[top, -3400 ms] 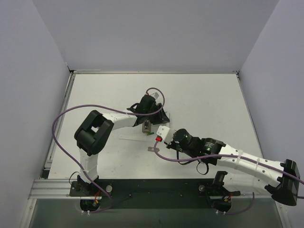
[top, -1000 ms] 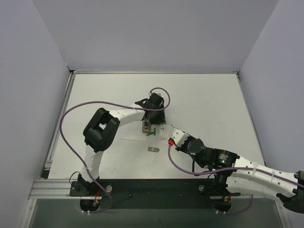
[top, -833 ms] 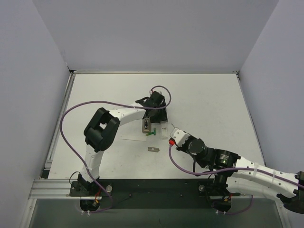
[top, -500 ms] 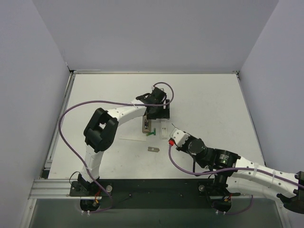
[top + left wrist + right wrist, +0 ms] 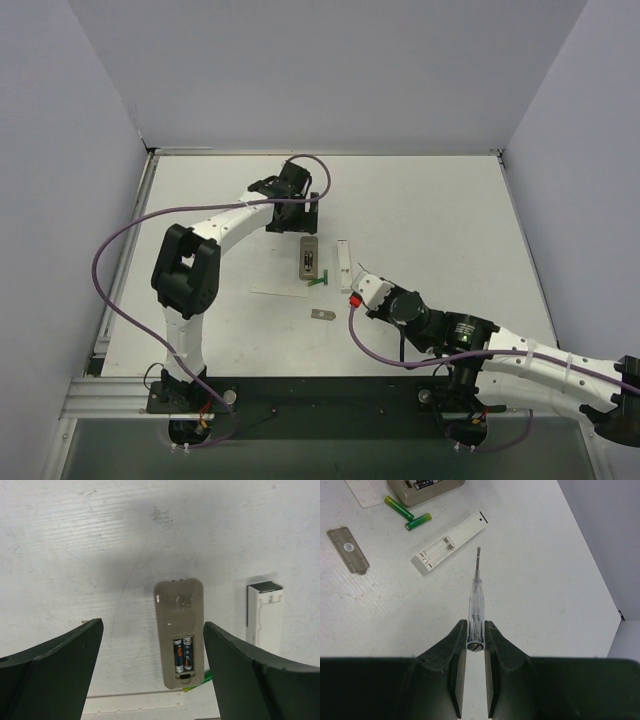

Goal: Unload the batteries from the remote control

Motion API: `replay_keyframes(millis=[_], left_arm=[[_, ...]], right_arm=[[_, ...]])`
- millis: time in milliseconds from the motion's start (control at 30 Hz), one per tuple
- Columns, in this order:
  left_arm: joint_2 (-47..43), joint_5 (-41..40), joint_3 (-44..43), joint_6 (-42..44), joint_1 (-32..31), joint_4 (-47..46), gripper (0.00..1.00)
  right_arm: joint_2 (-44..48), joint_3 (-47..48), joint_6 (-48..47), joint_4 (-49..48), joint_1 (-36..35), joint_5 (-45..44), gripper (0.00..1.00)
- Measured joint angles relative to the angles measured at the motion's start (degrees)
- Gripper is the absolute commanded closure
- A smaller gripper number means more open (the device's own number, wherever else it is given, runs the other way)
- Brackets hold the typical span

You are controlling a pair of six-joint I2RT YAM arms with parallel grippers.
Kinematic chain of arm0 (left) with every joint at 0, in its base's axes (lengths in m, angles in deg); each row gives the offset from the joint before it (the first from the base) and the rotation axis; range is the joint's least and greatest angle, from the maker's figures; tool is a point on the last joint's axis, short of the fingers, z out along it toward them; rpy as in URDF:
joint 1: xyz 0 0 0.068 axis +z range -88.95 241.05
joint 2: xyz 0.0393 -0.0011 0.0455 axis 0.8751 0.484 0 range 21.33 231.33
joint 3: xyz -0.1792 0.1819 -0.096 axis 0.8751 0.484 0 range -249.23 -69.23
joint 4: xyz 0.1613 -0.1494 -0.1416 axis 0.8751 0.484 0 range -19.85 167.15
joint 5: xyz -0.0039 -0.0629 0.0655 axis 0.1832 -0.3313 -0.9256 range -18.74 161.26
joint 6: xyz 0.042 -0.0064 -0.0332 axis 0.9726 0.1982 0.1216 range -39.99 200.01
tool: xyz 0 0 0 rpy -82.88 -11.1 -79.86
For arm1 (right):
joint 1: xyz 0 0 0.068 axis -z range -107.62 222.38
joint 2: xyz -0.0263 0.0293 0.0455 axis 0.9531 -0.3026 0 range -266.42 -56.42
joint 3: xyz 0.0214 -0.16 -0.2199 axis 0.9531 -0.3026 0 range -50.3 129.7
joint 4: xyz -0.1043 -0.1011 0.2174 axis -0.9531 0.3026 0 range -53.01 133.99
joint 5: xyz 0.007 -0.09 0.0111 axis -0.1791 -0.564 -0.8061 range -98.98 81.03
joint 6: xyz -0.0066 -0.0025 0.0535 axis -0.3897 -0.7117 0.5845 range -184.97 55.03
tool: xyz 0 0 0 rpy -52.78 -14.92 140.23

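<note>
The tan-grey remote control (image 5: 309,258) lies flat on the table with its slot facing up. Two dark batteries (image 5: 181,654) with orange print sit side by side in that slot. Two green batteries (image 5: 398,507) (image 5: 418,521) lie loose on the table just beside the remote's (image 5: 426,487) end. My left gripper (image 5: 293,222) hovers beyond the remote's far end, jaws wide open and empty (image 5: 152,625). Near the table's middle, my right gripper (image 5: 475,630) is shut on a clear-handled screwdriver (image 5: 475,600), whose tip points at the table short of a white remote.
A white remote (image 5: 450,542) with an open, empty compartment lies right of the tan one (image 5: 344,265). A small flat grey cover plate (image 5: 321,314) rests nearer the arms. A narrow white strip (image 5: 280,292) lies to the left of the green batteries.
My left gripper has opened wide, let go of the remote, and drawn back towards the far left. The remote stays on the table. The right arm has hardly moved.
</note>
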Motion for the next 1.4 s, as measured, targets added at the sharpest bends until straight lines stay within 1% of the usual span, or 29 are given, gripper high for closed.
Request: replay_keyframes(millis=[167,200,300,500,800,967,1167,1233,1300,1400], left_arm=[[1.9,0.7,0.0,2.0,0.8,0.8,0.13],[2.3,1.2,0.0,2.3,0.7,0.9,0.15],[2.9,2.9,0.0,2.7,0.4,0.8,0.18],[3.5,7.0,0.0,2.9,0.4,0.5,0.22],[5.6,13.9,0.1,2.8,1.2,0.3,0.25],[5.5,17.4,0.1,2.5,3.4,0.0,0.26],[4.8,20.1,2.8,1.2,8.8,-1.0,0.32],[4.3,21.0,4.1,0.9,10.5,-1.1,0.37],[4.2,21.9,4.3,0.8,11.5,-1.2,0.39],[4.2,24.0,4.3,0.8,11.7,-2.3,0.39]], right_arm=[[-0.5,0.0,0.0,-0.7,0.0,0.7,1.00],[-0.7,0.0,-0.3,-1.1,0.1,0.9,1.00],[-2.7,0.0,-2.2,-4.1,1.7,3.7,1.00],[-11.0,1.2,-4.6,-8.0,9.6,10.7,1.00],[-23.3,9.1,-9.2,-12.1,13.1,21.7,1.00],[-30.0,13.0,-11.1,-12.1,13.9,26.1,1.00],[-36.2,19.2,-12.9,-10.5,14.0,29.2,1.00],[-38.1,21.1,-13.6,-10.1,14.0,29.8,1.00],[-39.8,22.7,-14.3,-9.4,14.0,30.1,1.00],[-41.7,24.2,-15.3,-8.2,14.1,30.3,1.00]])
